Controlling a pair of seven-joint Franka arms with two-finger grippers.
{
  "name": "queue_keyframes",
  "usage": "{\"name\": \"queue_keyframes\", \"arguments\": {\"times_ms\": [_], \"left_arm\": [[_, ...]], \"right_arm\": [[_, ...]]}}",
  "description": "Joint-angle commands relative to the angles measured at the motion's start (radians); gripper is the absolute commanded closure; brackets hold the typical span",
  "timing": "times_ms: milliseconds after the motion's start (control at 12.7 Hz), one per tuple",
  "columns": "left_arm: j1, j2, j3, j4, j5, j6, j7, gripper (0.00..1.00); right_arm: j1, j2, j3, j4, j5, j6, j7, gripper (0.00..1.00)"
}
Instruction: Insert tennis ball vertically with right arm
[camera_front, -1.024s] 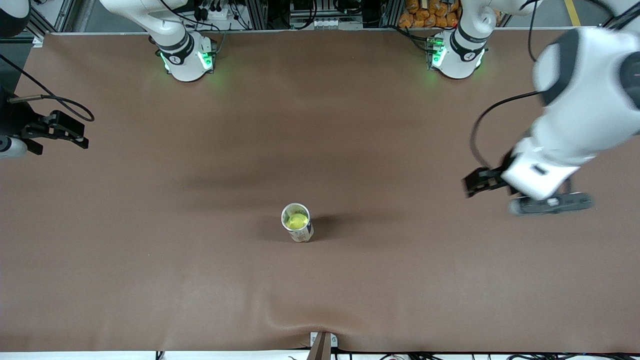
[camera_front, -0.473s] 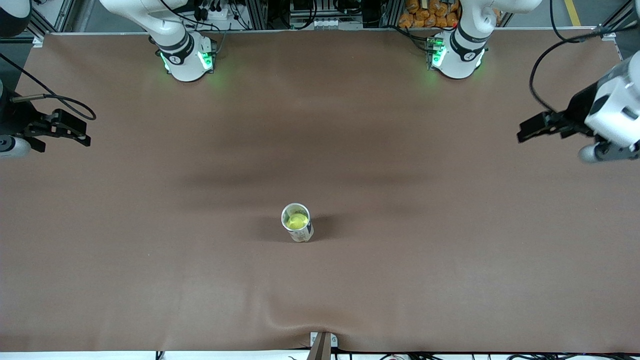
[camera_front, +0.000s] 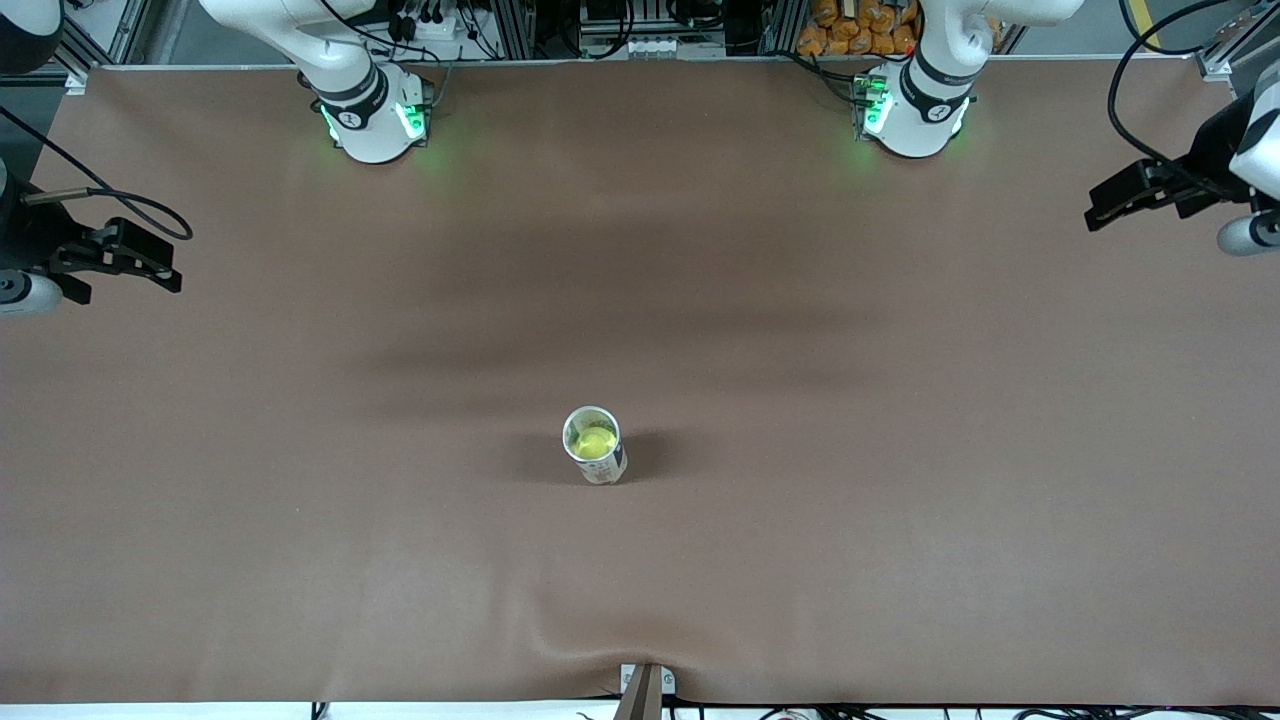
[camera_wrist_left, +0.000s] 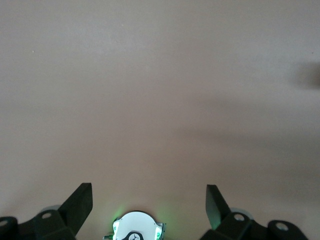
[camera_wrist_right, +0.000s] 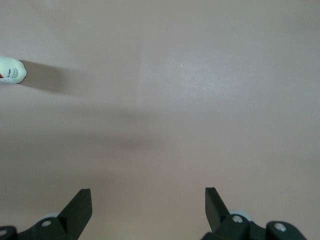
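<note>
Right hand (camera_wrist_right: 148, 207) and left hand (camera_wrist_left: 149, 205) hover open over the table's (camera_front: 800, 560) ends; ball (camera_front: 595, 441) sits in the tube (camera_front: 602, 468).

- the table (camera_front: 900, 560) is covered edge to edge by a plain brown mat, with a slight ripple at the middle of the edge nearest the front camera.
- a small white cup (camera_front: 597, 458) stands upright on the mat, near the middle and somewhat toward the front camera's edge, mouth open upward.
- a yellow-green tennis ball (camera_front: 595, 441) sits inside the cup.
- the two arm bases stand on the mat along the farthest edge: right arm base (camera_front: 372, 122) and left arm base (camera_front: 912, 118), both with green lights.
</note>
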Motion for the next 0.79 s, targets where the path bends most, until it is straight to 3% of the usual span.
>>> {"name": "queue_keyframes", "arguments": {"times_ms": [0,79,552,709], "left_arm": [[0.033,-0.056,-0.016,-0.067,-0.005,0.010,0.009,0.00],[0.035,-0.045,-0.015,-0.059,-0.052,0.024,0.009,0.00],[0.025,0.024,-0.026,-0.004,-0.054,0.047,0.012,0.00],[0.068,0.036,-0.070,-0.001,-0.031,0.046,0.025,0.00]], "right_arm": [[0.008,-0.005,-0.003,0.008,-0.012,-0.013,0.015,0.00],[0.008,-0.005,-0.003,0.008,-0.012,-0.013,0.015,0.00],[-0.003,-0.005,-0.003,0.006,-0.010,-0.013,0.013,0.00],[-0.015,-0.005,0.000,0.003,-0.009,-0.014,0.013,0.00]]}}
